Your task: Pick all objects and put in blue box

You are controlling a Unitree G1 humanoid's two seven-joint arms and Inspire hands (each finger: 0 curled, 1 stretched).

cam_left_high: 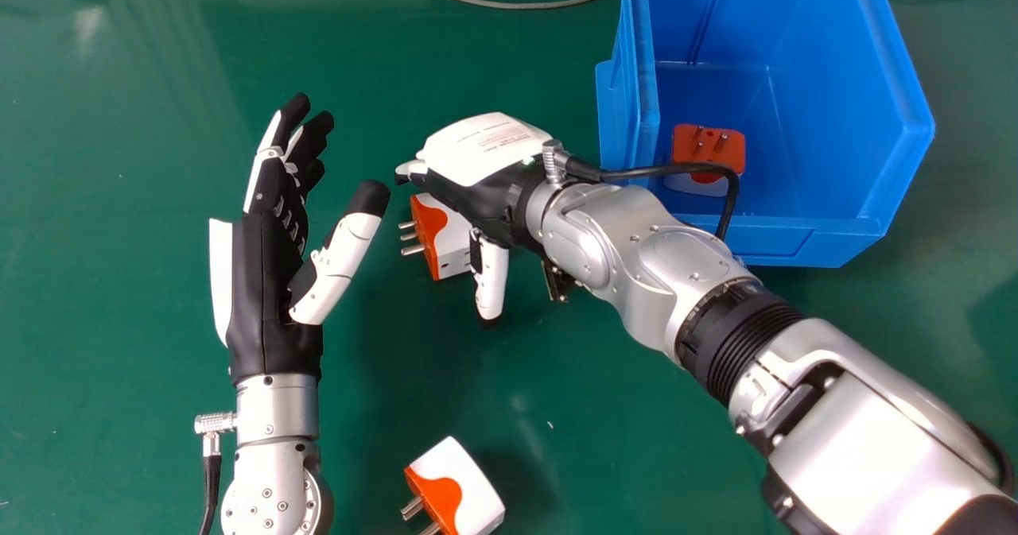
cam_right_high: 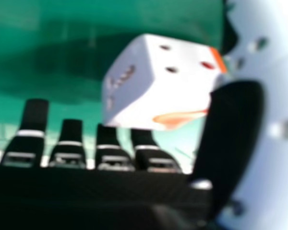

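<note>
At the near edge of the head view, left of centre, a white and orange adapter (cam_left_high: 469, 483) lies on the green table (cam_left_high: 119, 344) with its prongs towards the left; it looks like a later pick. A little farther in, the left hand (cam_left_high: 262, 281) is held with straight fingers and its thumb spread away, taking no part. Beyond it to the right, the right hand (cam_left_high: 485, 161) hangs over a second adapter (cam_left_high: 452, 237), its fingers extended and slightly apart, the thumb standing off to the near side. That adapter sits between thumb and fingers, prongs pointing left; whether either touches it, I cannot tell. The step now seems to be the grasp. It would go best with the palm settled squarely over the body, then fingers and thumb closing together on opposite plain walls, clear of the prongs, so the adapter does not twist or skid. Squeezing from the thumb alone could push it out past the fingertips. Farther right stands the blue box (cam_left_high: 803, 231), one adapter (cam_left_high: 708, 161) inside, prongs up. The lift should rise well above the box's near side wall before swinging across, with release low over the floor.
</note>
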